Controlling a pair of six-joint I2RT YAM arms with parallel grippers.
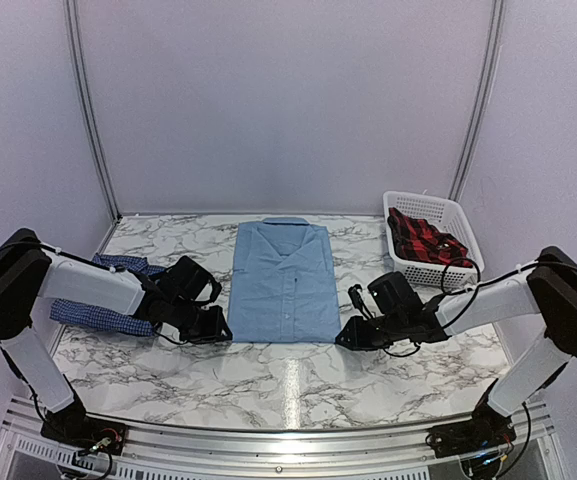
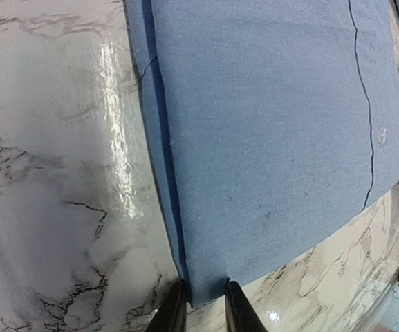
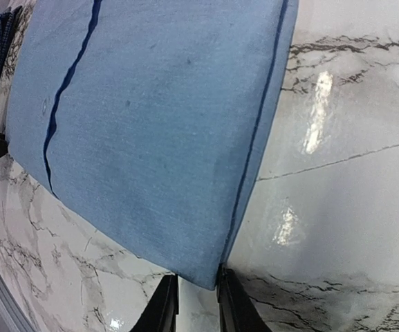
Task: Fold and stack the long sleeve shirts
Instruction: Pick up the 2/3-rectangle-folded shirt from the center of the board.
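- Light blue shirt lies folded flat at the middle of the marble table, its collar toward the far edge.
- Your left gripper sits at that shirt's near left corner. Its fingers stand slightly apart with the corner filling the gap, and the cloth is not yet pinched.
- Your right gripper straddles the near right corner, fingers apart, with bare marble showing beside the cloth.
- Dark blue checked shirt lies by the left edge, partly hidden under the left arm.
- White basket at the far right corner holds a red and black plaid cloth.
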